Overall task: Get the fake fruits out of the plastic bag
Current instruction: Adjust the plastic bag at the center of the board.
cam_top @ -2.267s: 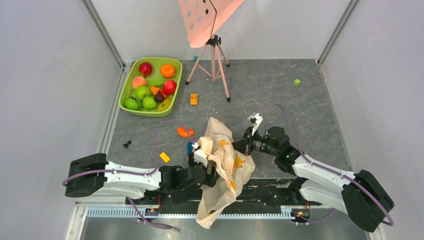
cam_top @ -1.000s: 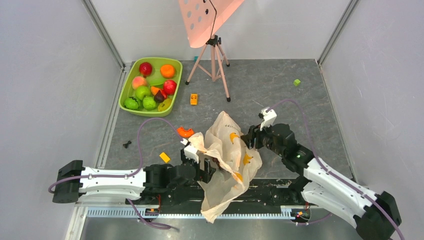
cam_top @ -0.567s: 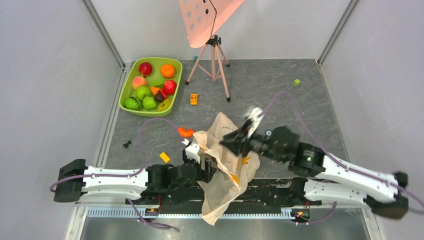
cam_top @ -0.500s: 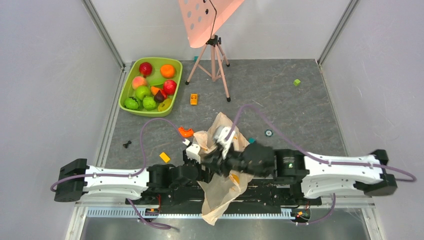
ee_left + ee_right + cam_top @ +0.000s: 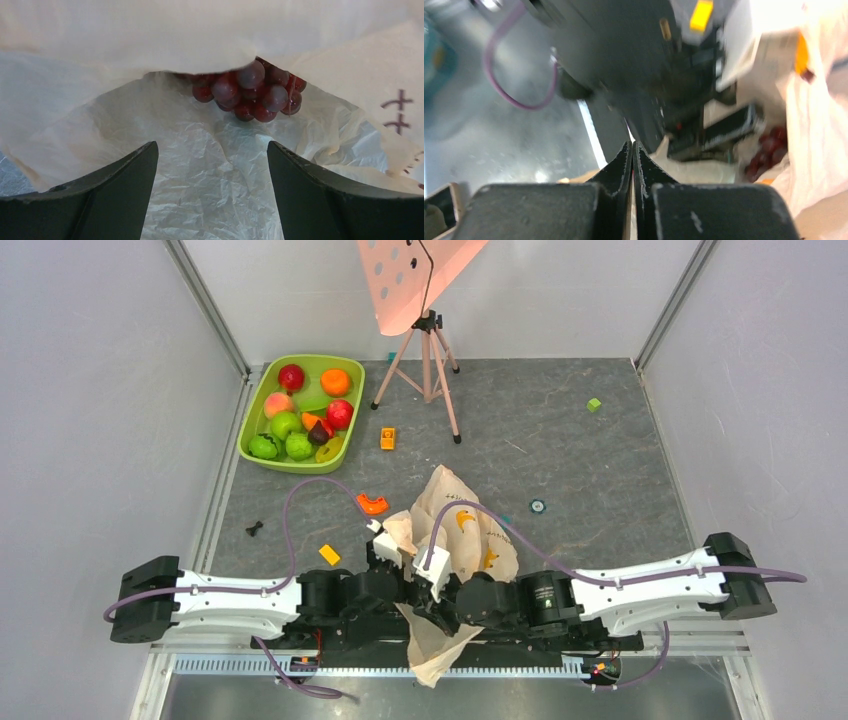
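Left tool [image 5: 211, 150], fingers apart, faces into the mouth of the plastic bag [image 5: 90, 100], lined up on the grape bunch [image 5: 250, 90] at upper centre, half under a fold. Right tool [image 5: 632, 146] is pressed together beside it, probably pinching film to keep that mouth open

left tool [image 5: 212, 150] path: clear to grape bunch [image 5: 250, 92] | plastic bag [image 5: 150, 45] overhangs it | right tool [image 5: 631, 150] seemingly crowds

The right gripper [image 5: 428, 592] swung from the right side of the plastic bag [image 5: 470, 532], mid-frame, down and leftward to the bottom centre, ending beside the left gripper [image 5: 393, 558]. The bag's top shifted slightly rightward.
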{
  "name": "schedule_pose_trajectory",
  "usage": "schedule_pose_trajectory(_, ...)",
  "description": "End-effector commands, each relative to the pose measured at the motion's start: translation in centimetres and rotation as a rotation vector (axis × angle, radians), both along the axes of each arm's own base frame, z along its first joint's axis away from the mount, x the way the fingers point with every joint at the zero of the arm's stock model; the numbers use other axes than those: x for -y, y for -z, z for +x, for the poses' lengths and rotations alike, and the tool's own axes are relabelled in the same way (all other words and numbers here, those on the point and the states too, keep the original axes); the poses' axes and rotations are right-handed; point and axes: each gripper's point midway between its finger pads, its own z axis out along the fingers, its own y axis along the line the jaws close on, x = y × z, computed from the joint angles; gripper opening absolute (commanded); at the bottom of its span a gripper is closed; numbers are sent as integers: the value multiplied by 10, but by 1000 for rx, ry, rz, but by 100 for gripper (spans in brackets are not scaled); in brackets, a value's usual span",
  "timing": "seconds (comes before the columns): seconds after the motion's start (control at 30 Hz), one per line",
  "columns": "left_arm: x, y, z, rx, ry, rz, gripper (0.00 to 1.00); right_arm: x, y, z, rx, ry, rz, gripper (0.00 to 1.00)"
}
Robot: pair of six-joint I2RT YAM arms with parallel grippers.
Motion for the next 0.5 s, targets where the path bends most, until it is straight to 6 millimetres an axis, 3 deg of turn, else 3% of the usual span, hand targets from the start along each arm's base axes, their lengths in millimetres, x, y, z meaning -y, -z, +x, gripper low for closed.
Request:
schedule_pose_trajectory(0.0, 9, -9, 4, -3, -44, -82, 86, 10, 23, 8, -85, 149, 17, 0)
schedule_pose_trajectory(0.23, 7, -8, 5, 3, -47, -83, 86, 69, 76, 24, -150, 361, -107, 0)
schedule_pose_trajectory(0.47, 4, -5, 5, 7, -54, -75, 86, 110, 118, 15, -206, 398, -257, 0)
